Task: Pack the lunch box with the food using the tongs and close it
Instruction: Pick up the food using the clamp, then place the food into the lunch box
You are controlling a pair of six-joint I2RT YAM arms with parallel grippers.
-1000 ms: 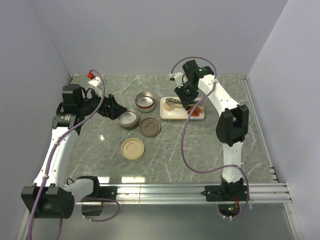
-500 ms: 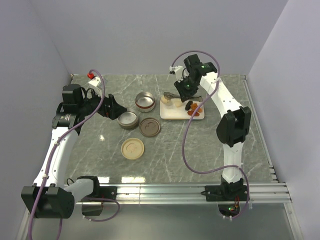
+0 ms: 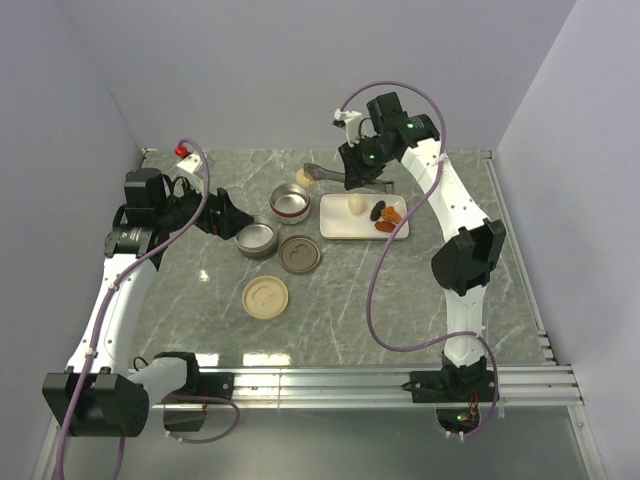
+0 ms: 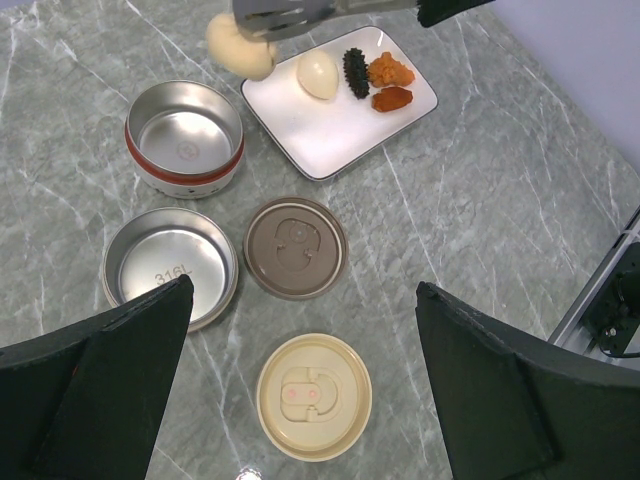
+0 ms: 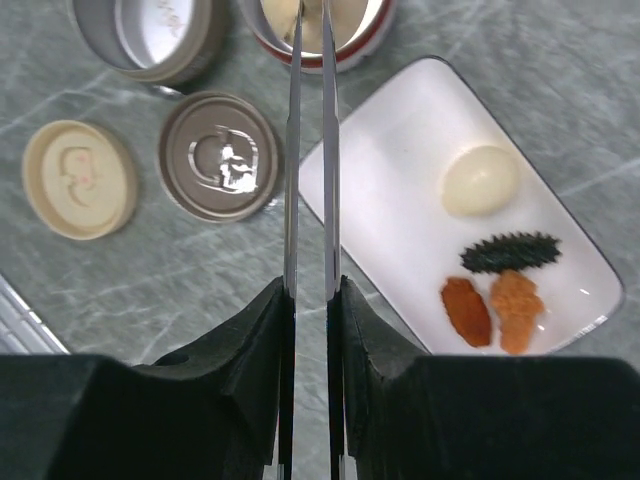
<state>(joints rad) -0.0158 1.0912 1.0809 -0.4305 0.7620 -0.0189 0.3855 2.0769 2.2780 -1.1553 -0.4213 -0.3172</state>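
Note:
My right gripper (image 5: 310,300) is shut on the slim silver tongs (image 5: 293,150), squeezing their two arms close together. The tong tips (image 4: 285,15) pinch a pale cream ball (image 4: 240,47) in the air by the far rim of the red-banded tin (image 4: 185,137). On the white plate (image 4: 330,140) lie another cream ball (image 4: 318,74), a black lump (image 4: 355,72), an orange chunk (image 4: 390,70) and a red-brown chunk (image 4: 392,98). My left gripper (image 4: 303,290) hangs open and empty high above the table, left of the tins in the top view.
A plain steel tin (image 4: 170,265) stands in front of the red-banded one. A brown lid (image 4: 296,247) and a cream lid (image 4: 314,396) lie flat on the marble table (image 4: 480,200). A metal rail (image 3: 400,380) runs along the near edge.
My right gripper has lifted the tongs off the plate with a cream ball in them and swung left toward the red-banded tin. The left arm has not moved.

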